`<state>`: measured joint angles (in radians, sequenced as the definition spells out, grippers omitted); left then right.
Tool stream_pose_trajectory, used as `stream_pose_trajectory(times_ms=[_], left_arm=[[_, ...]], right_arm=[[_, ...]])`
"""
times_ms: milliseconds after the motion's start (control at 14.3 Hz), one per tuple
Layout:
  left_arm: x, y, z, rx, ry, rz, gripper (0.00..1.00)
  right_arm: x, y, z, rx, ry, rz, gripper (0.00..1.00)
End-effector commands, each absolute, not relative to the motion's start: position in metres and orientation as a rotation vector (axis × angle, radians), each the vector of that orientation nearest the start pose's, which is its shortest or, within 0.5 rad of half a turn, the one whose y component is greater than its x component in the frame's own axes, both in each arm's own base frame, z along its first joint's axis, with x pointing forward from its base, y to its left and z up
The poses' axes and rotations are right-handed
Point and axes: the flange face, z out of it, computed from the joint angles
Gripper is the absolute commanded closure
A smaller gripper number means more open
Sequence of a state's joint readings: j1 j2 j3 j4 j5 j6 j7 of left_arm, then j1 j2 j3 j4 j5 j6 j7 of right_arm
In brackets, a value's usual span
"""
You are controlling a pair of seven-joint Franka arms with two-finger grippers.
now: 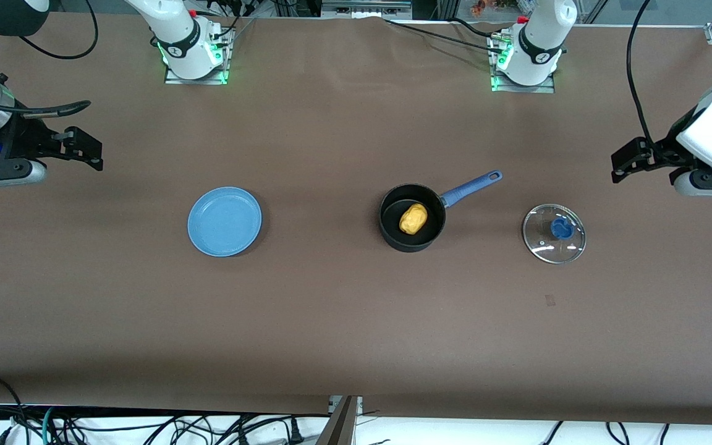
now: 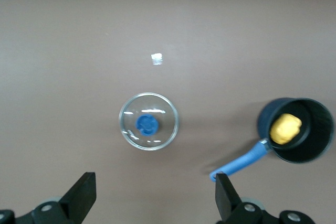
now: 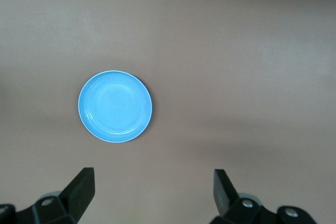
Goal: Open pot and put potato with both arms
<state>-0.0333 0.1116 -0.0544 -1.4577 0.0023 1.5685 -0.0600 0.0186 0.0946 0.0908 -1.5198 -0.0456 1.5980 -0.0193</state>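
Note:
The black pot (image 1: 393,232) stands uncovered in the middle of the table, its blue handle (image 1: 470,187) pointing toward the left arm's end. The yellow potato (image 1: 413,219) lies inside it. The glass lid (image 1: 554,233) with its blue knob rests flat on the table beside the pot, toward the left arm's end. My left gripper (image 1: 623,162) hangs open and empty over bare table at that end; its wrist view shows the lid (image 2: 148,121), pot (image 2: 315,145) and potato (image 2: 285,128) past the gripper (image 2: 156,182). My right gripper (image 1: 91,149) hangs open and empty over the right arm's end.
A flat blue plate (image 1: 224,221) with nothing on it lies toward the right arm's end; the right wrist view shows the plate (image 3: 115,106) ahead of that gripper (image 3: 152,174). A small tape mark (image 1: 550,300) sits on the brown table nearer the front camera than the lid.

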Motion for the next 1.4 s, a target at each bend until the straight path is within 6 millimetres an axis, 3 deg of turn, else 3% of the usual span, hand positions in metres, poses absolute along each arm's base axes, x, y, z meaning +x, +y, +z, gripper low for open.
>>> stream_pose_trajectory(times_ms=[0,140,420,839,1329], left_arm=[[0.565,-0.027,0.608,-3.204,0.107,0.010,0.00],[0.560,-0.027,0.596,-3.204,0.130,-0.050,0.00],[0.558,-0.042,0.596,-3.190,0.126,-0.054,0.00],[0.549,-0.039,0.593,-3.187,0.129,-0.038,0.00],[0.555,-0.040,0.609,-3.187,0.123,-0.079,0.00]], right_arm=[[0.584,0.055,0.602,-3.182,-0.234,0.021,0.00],[0.584,0.055,0.602,-3.182,-0.234,0.021,0.00],[0.584,0.054,0.602,-3.182,-0.231,0.021,0.00],[0.584,0.053,0.602,-3.181,-0.229,0.024,0.00],[0.584,0.053,0.602,-3.181,-0.229,0.024,0.00]])
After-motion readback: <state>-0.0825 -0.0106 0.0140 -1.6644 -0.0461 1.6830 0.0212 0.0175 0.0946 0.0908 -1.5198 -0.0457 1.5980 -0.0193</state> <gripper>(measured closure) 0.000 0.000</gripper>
